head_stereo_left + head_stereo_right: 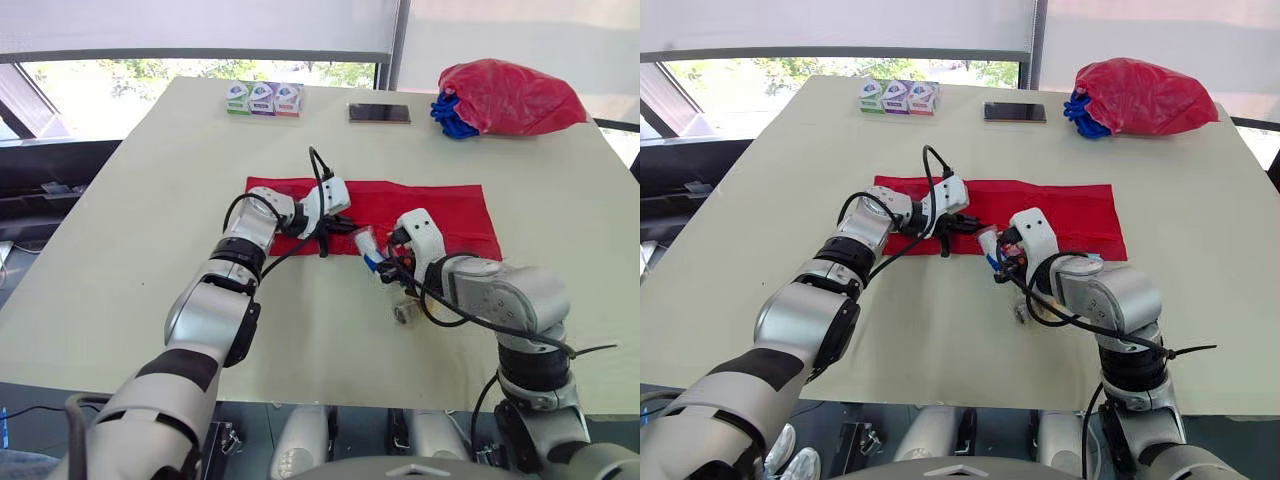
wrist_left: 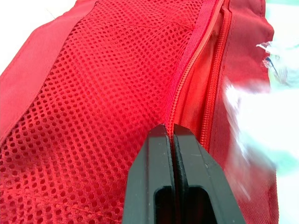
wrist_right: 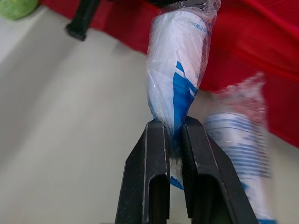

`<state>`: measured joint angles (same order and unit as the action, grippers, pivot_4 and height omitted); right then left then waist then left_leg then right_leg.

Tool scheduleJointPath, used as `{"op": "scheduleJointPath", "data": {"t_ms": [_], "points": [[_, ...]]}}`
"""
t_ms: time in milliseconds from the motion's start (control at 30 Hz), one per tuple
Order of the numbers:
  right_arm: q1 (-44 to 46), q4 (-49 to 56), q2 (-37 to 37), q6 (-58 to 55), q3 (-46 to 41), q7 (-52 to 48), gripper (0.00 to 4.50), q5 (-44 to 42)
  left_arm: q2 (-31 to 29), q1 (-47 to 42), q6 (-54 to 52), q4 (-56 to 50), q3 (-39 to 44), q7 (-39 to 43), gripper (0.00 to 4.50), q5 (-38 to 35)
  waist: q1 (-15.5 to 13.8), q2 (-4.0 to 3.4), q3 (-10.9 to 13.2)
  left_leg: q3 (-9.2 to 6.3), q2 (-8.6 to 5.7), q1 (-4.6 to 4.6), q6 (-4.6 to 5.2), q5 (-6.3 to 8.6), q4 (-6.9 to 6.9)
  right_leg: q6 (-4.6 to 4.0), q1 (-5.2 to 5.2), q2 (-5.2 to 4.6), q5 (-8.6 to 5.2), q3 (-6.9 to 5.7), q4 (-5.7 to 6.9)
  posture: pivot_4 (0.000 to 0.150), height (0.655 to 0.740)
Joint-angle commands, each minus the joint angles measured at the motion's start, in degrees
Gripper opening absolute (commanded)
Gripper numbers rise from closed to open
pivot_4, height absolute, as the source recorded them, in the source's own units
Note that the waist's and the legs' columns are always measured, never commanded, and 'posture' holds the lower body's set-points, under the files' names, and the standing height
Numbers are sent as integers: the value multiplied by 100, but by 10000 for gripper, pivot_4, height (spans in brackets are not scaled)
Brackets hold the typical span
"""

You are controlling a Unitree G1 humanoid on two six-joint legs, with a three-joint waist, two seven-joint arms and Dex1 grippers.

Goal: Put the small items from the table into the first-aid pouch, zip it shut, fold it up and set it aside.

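Note:
The red first-aid pouch (image 1: 420,210) lies unfolded flat on the table. My left gripper (image 1: 332,230) rests on its front left part. In the left wrist view that gripper (image 2: 169,128) is shut on the zip edge of the pouch's red mesh pocket (image 2: 93,102). My right gripper (image 1: 382,264) hovers at the pouch's front edge, shut on a white and blue wrapped packet (image 3: 180,60) that points toward the pouch. A second wrapped packet (image 3: 240,140) is right beside it. Another small clear-wrapped item (image 1: 405,312) lies on the table under my right forearm.
At the table's far edge stand three small boxes (image 1: 263,98), with a phone (image 1: 379,113) to their right. A red bag over something blue (image 1: 510,97) sits at the far right corner. A green object (image 3: 16,7) lies near the pouch.

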<state>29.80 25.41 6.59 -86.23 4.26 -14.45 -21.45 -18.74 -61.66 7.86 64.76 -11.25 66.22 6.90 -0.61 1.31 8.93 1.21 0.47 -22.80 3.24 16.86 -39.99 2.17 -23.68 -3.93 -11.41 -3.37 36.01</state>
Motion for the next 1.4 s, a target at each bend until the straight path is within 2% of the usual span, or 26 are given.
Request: {"op": "scheduleJointPath", "data": {"t_ms": [33, 400, 833, 1167, 1400], "points": [[220, -61, -152, -35, -270, 106, 145, -4, 13, -182, 96, -51, 139, -17, 0, -108, 3, 0, 0, 0, 0, 0, 0, 0, 1, 0, -1, 1, 0, 0, 0, 1500, 7400], [552, -1040, -700, 130, -739, 198, 145, -16, 148, -132, 134, -415, 250, 294, 0, -337, 0, -2, 0, 2, -1, 0, 0, 0, 2, 0, -2, -1, 0, 4, 0, 1500, 7400], [1097, -1704, -1473, 471, -1906, 657, 145, -72, 188, 373, -91, -1136, 124, 683, 0, -421, 15, -7, 0, 4, -2, 0, -1, -1, 11, 0, -8, -1, 0, 7, 3, 1500, 7400], [1231, -1894, -1754, 823, -1923, 679, 145, -221, 324, 672, -278, -1592, -44, 837, 0, -460, 82, -8, 0, 5, -6, 4, -9, -6, 52, -1, -12, -3, 0, 7, -12, 1500, 7400], [1287, -2368, -1898, 1529, -1944, 873, 145, -296, 371, 822, -441, -1915, -152, 1009, 0, -467, 139, -9, -1, 7, -9, 10, -25, -15, 63, -1, -12, -6, 0, 9, -15, 1500, 7400]]}}
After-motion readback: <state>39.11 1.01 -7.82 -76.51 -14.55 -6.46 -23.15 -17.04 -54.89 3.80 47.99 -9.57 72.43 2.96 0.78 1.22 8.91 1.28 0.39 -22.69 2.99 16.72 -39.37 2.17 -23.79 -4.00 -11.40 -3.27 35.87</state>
